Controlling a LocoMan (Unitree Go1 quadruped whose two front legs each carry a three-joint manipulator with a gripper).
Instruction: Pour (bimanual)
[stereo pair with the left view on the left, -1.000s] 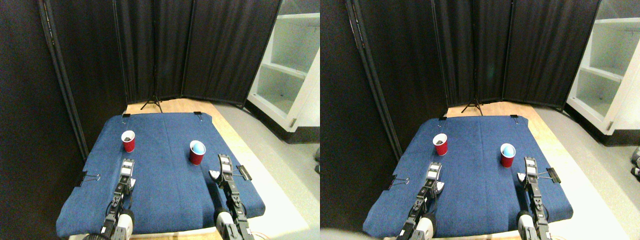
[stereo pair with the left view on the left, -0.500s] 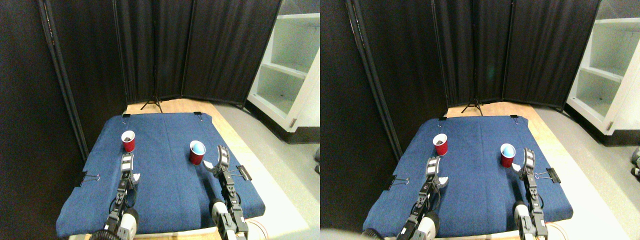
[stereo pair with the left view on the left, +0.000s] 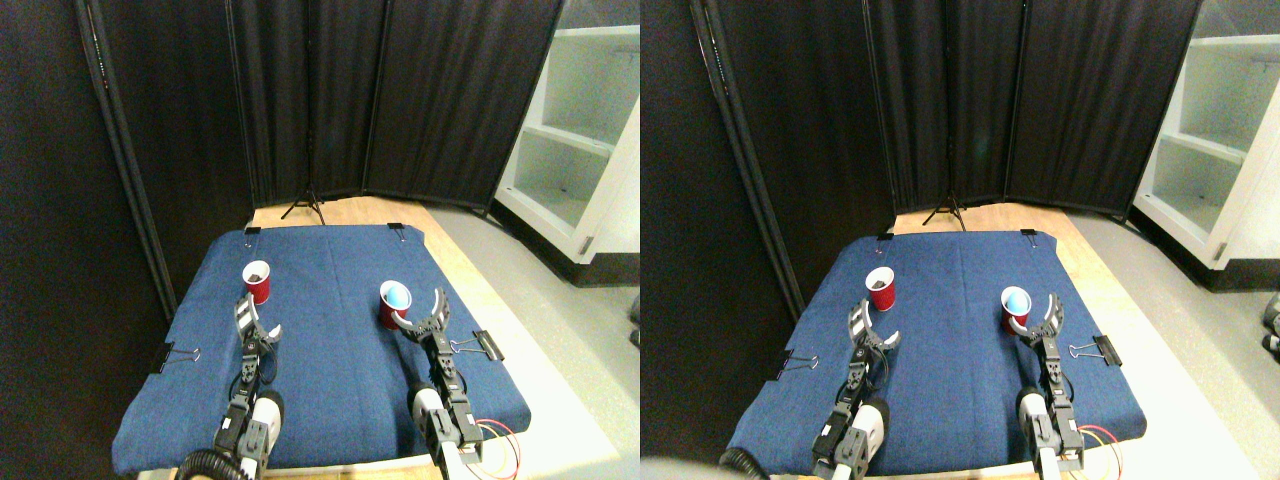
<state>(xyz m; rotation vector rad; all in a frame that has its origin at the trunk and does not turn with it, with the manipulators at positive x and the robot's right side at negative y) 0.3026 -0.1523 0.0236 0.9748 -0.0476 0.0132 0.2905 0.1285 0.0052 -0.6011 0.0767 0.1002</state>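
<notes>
Both end effectors gape apart: left (stereo pair with the left view on the left: 256, 322) just short of the rear-left cup (stereo pair with the left view on the left: 257, 282), right (stereo pair with the left view on the left: 424, 310) beside the blue-filled cup (stereo pair with the left view on the left: 393, 304).

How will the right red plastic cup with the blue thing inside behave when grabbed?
The right red plastic cup looks thin-walled, so it probably flexes if squeezed. It stands tall and narrow, likely light: the right claw could tip it.

No legible text, labels, brands or numbers on anything in view.
</notes>
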